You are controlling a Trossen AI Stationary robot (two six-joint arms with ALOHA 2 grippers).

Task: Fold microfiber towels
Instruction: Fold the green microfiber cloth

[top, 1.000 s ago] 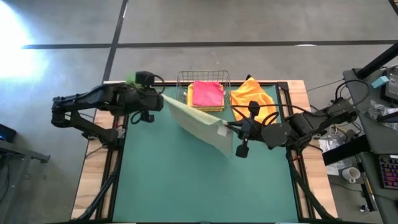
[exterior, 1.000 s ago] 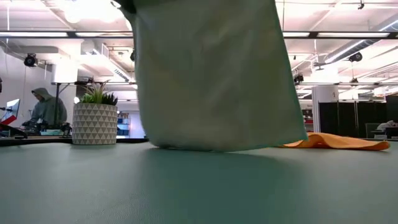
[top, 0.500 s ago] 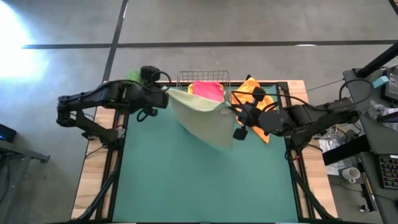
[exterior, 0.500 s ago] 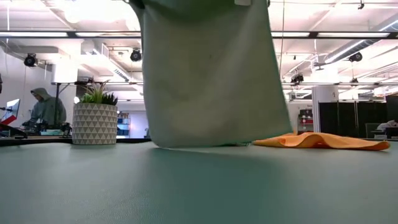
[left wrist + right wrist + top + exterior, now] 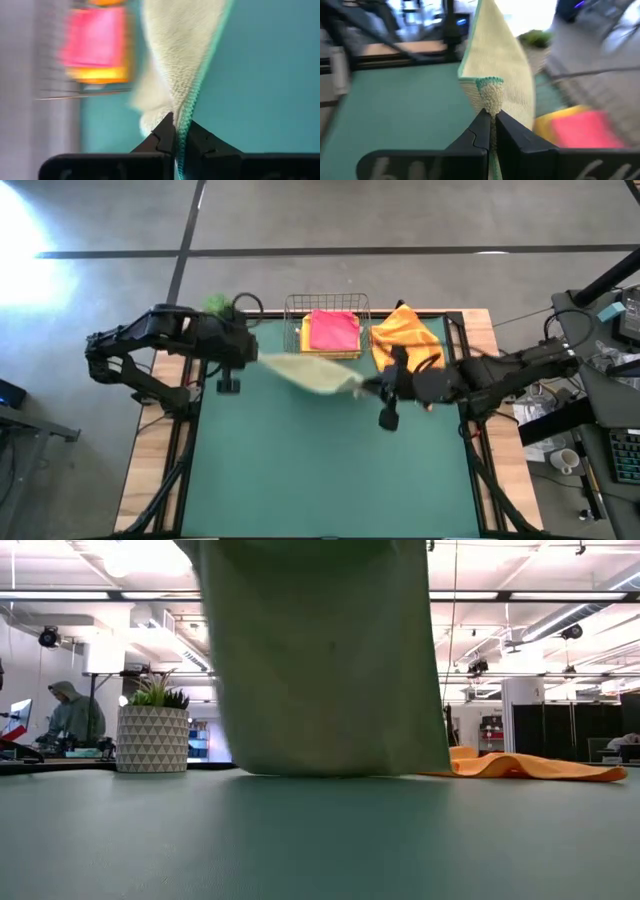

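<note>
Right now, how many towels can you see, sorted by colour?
Pale sage green microfiber towel, held up between both arms: 1
Pink microfiber towel in the wire mesh basket: 1
Yellow microfiber towel under the pink one: 1
Orange microfiber towel, crumpled beside the basket: at least 1
Total visible: 4

place: open-plan lab/office | evidence: exposed ceiling ducts (image 5: 170, 650); person at desk (image 5: 72, 720)

Bright overhead ceiling lights, glare at high view's left edge, wrist backgrounds apparently motion-blurred
</note>
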